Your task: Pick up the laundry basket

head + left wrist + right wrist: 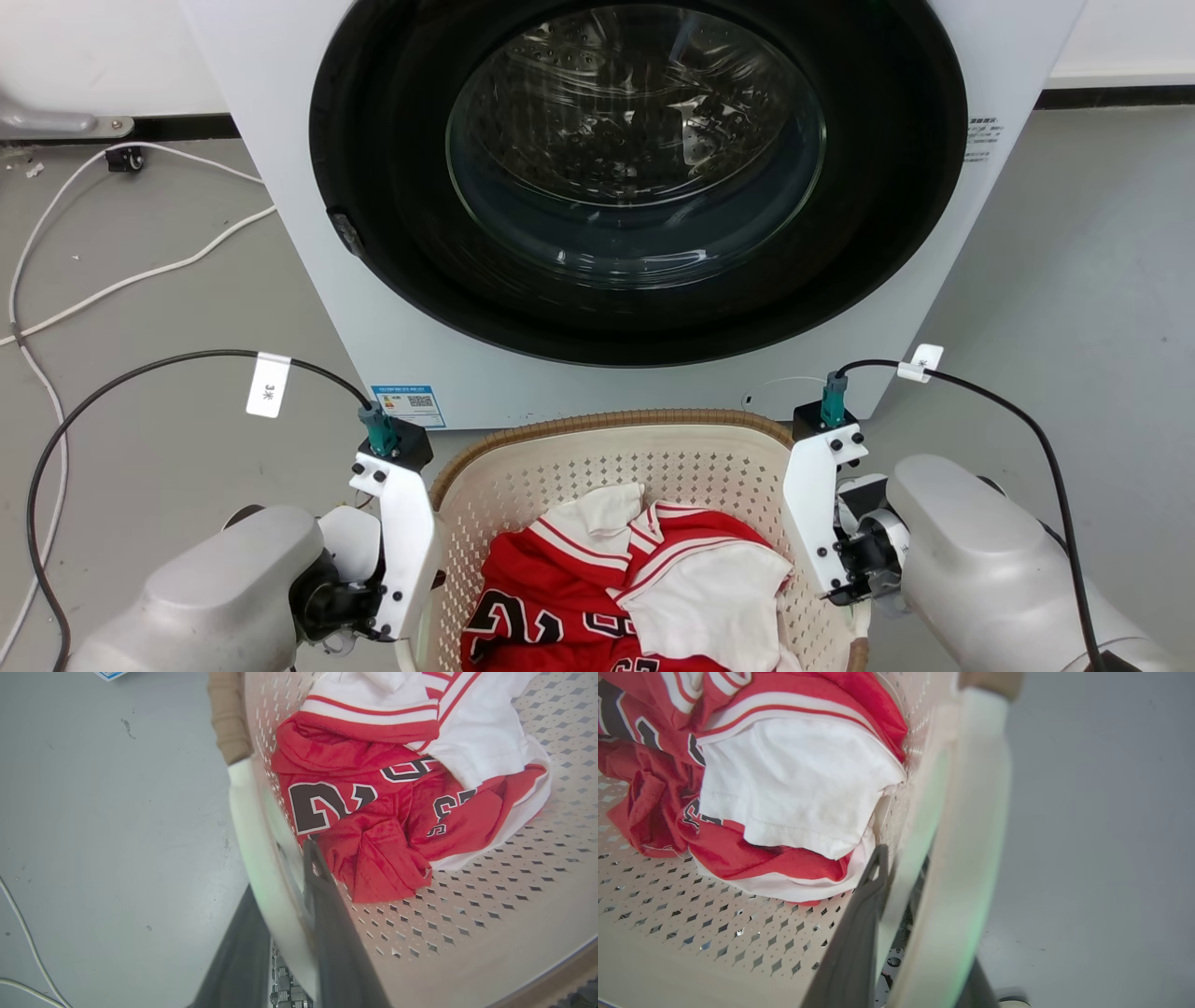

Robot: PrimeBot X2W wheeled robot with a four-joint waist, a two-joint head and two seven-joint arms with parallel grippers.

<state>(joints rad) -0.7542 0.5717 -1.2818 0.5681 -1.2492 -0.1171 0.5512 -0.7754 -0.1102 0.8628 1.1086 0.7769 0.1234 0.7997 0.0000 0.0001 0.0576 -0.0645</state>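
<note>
The laundry basket (pixel 607 422), cream perforated plastic with a brown woven rim, stands on the floor right in front of the washing machine. A red jersey (pixel 560 588) and a white garment (pixel 719 597) lie inside it. In the left wrist view my left gripper (pixel 280 872) straddles the basket's white left handle (pixel 254 826), one dark finger (pixel 327 924) inside the wall and one outside, shut on it. My right gripper (pixel 915 868) clamps the right handle (pixel 966 812) the same way, its inner finger (pixel 859 933) against the perforated wall.
The white washing machine (pixel 392 308) with its round door closed rises directly behind the basket. White cables (pixel 140 275) trail over the grey floor at the left. Grey floor lies to both sides of the basket.
</note>
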